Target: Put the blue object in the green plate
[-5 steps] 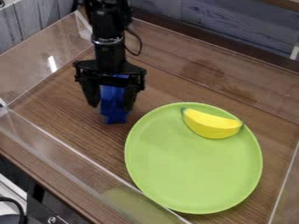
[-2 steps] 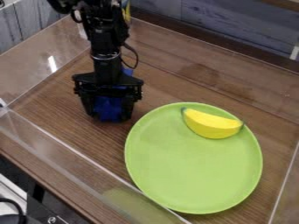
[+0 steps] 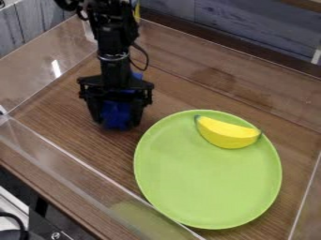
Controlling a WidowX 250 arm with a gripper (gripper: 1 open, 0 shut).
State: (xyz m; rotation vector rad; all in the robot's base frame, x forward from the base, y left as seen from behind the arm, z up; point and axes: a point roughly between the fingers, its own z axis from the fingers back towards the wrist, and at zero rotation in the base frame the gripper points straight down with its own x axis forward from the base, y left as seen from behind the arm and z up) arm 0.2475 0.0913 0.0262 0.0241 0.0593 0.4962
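I have the claw [image 3: 115, 108] down low on the wooden counter [image 3: 238, 84], its two black fingers straddling the blue object [image 3: 118, 113], which sits just left of the green plate [image 3: 211, 173] and clear of its rim. The fingers stand on either side of the bar, but from this single view I cannot tell whether they are already pressing on it or only bracketing it.

The bar looks like hard moulded plastic, so I judge it stiff and light, unlikely to flex or crush. Its ridged, cross-shaped profile should give the fingers something to bite on, though smooth plastic can still twist in a narrow pinch. I would take it across the middle of its length (that seems to be roughly where the claw is placed, but the fingers hide much of it).

Room is decent. The plate is wide and low-rimmed, so only a modest lift should clear the edge. A yellow wedge [image 3: 227, 131] lies on the plate's upper right part, leaving the near-left and centre bare for the drop. Clear walls [image 3: 56, 155] fence the counter on the left and front, so I would keep any swing rightward, toward the plate.
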